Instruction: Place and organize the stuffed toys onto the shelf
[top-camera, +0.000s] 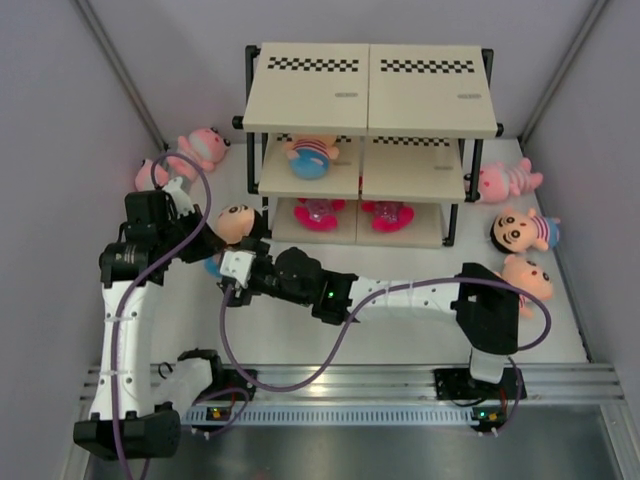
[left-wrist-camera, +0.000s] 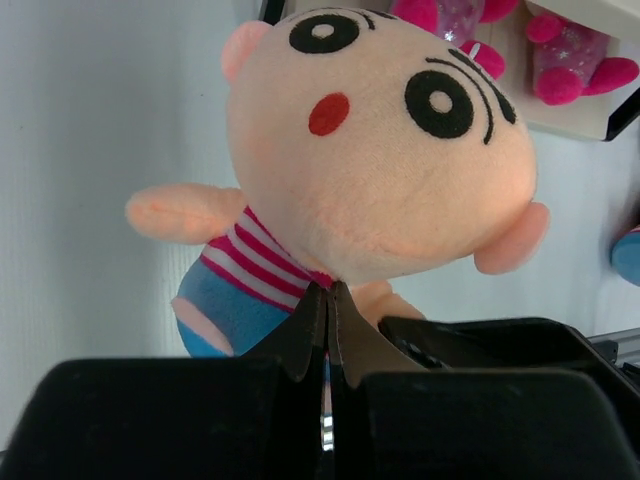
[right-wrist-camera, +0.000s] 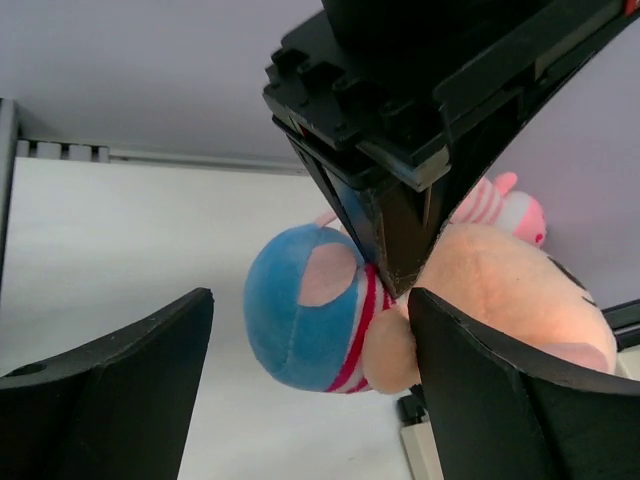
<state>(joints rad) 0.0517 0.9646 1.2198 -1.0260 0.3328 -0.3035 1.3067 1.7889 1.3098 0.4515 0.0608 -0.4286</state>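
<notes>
white tabletop (top-camera: 400, 345), pale walls all round. the left gripper (left-wrist-camera: 327, 300) is pinched tight on the neck of a peach-faced doll (left-wrist-camera: 380, 140), whose head is pointed to 12 o'clock in the left wrist view. the right gripper (right-wrist-camera: 310, 300) is spread wide with nothing held, its fingers set either side of the doll's blue bottoms. the shelf (top-camera: 370, 90) is found at 12 o'clock on the table. a second doll (top-camera: 312, 157) is laid on its middle tier and two magenta toys (top-camera: 318, 213) on the bottom one. pink striped animals (top-camera: 205, 148) are left on the table at 10 and 2 o'clock, and two more dolls (top-camera: 525, 232) at 3 o'clock.
</notes>
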